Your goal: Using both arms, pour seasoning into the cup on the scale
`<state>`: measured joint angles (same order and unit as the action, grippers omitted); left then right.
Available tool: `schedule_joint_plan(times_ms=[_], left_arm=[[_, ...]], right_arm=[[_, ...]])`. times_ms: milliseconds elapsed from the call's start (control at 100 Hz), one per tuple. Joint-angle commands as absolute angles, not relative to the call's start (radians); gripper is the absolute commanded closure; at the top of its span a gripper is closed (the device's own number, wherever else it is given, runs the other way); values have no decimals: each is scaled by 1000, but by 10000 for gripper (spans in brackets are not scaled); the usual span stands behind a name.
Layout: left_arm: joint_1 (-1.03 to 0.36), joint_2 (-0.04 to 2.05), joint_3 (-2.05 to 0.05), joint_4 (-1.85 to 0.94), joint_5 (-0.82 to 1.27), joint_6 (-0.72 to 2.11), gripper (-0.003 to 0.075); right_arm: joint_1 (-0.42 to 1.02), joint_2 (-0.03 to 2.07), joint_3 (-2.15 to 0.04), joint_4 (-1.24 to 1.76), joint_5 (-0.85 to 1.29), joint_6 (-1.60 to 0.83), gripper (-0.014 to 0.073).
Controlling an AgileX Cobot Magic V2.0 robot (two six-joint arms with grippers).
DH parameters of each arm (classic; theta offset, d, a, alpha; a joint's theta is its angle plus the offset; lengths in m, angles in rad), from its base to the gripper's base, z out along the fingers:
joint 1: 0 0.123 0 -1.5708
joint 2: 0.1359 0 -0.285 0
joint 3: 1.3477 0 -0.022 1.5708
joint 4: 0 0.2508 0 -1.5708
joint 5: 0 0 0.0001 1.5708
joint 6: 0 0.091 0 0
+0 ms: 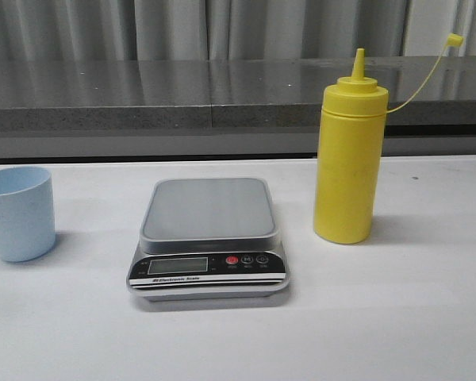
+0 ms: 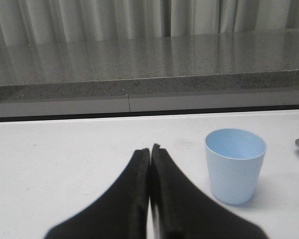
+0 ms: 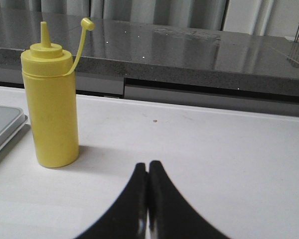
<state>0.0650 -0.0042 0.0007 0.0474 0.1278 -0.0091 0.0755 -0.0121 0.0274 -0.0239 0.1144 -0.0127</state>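
Note:
The yellow seasoning bottle stands upright on the white table to the right of the scale, its cap hanging off a thin tether. The pale blue cup stands on the table at the far left, apart from the scale, whose grey platform is bare. In the front view neither arm shows. In the left wrist view my left gripper is shut and holds nothing, with the cup beside it and a little ahead. In the right wrist view my right gripper is shut and holds nothing, with the bottle off to one side.
A grey stone ledge with curtains behind it runs along the back of the table. The corner of the scale shows next to the bottle in the right wrist view.

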Motion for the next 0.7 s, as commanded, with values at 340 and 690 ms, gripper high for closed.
schedule_joint_plan(times_ms=[340,690], left_arm=[[67,-33,26,19,45,-20,740],[67,107,-176,-47,103,-20,740]], right_arm=[[71,-30,5,-35,39,-15,661],[71,-30,5,-35,39,-15,661]])
